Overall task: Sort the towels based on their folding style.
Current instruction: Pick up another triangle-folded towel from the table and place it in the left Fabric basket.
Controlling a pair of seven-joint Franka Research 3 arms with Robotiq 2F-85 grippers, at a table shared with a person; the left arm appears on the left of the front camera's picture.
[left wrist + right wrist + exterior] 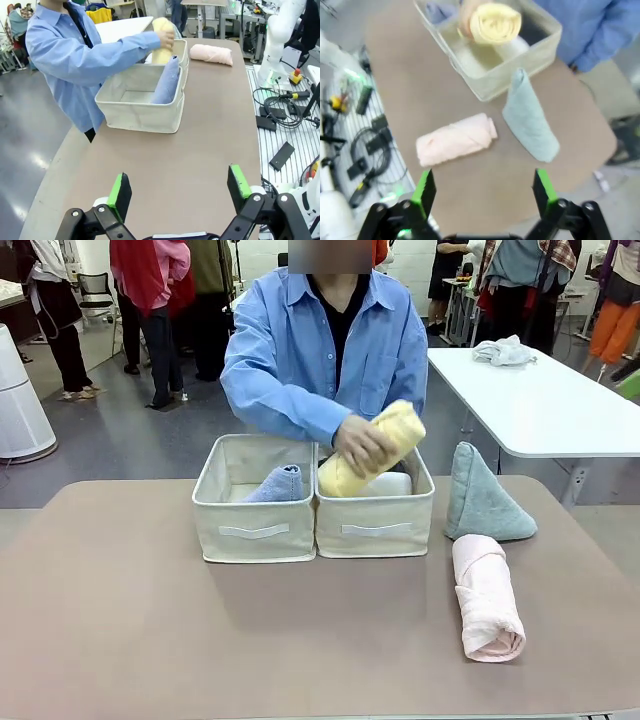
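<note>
My left pincer (pixel 177 192) and right pincer (pixel 485 187) both hang released above the desk (pixel 120 620). The person's hand (pixel 362 445) holds the yellow roll (pixel 385 435) over the right box (pixel 375 525). I'd grip the pink roll (pixel 486 596), lying near right, squarely across its middle.

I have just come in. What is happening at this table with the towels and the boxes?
The person's hand holds a pale yellow rolled towel over the beige fabric box that contains a white rolled towel. The neighbouring box has a lavender-blue cone towel in it. A grey-green cone towel stands on the table beside the boxes, and a pink rolled towel lies in front of it. The left gripper and right gripper hang above the table, open and empty.
</note>
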